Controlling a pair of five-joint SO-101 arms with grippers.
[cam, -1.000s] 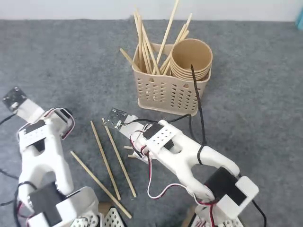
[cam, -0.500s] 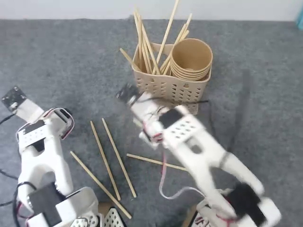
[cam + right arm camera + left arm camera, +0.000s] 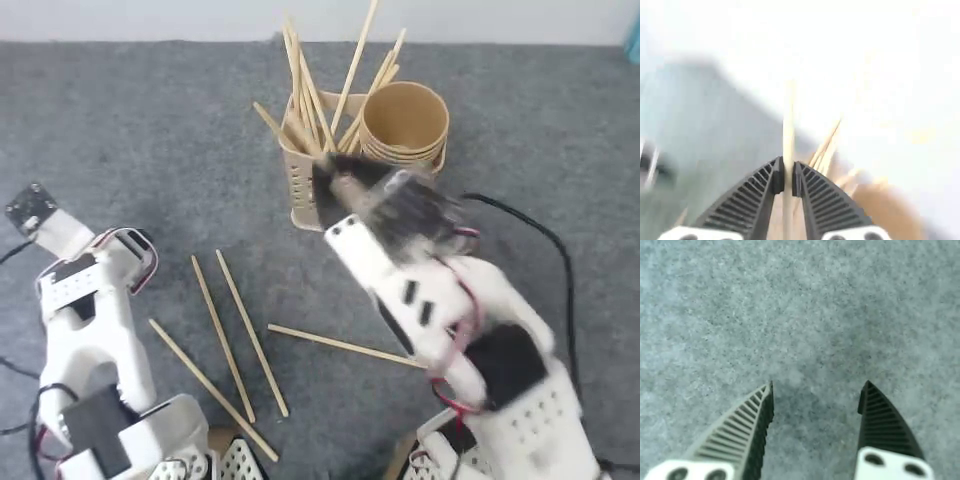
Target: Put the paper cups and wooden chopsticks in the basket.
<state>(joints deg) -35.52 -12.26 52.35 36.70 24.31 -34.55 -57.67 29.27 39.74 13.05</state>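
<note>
Mostly done: paper cups [image 3: 404,118] sit stacked in the basket [image 3: 300,195] at top centre, alongside a bunch of sticks [image 3: 300,80]. We count four loose chopsticks [image 3: 222,338] on the desk [image 3: 150,130], lower centre. Right claw [image 3: 788,172] pinches one chopstick [image 3: 788,125], probably near the basket. Left claw [image 3: 815,395] is wide and empty.

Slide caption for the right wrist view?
Right gripper clamped on one wooden chopstick, more chopsticks blurred beyond.
</note>
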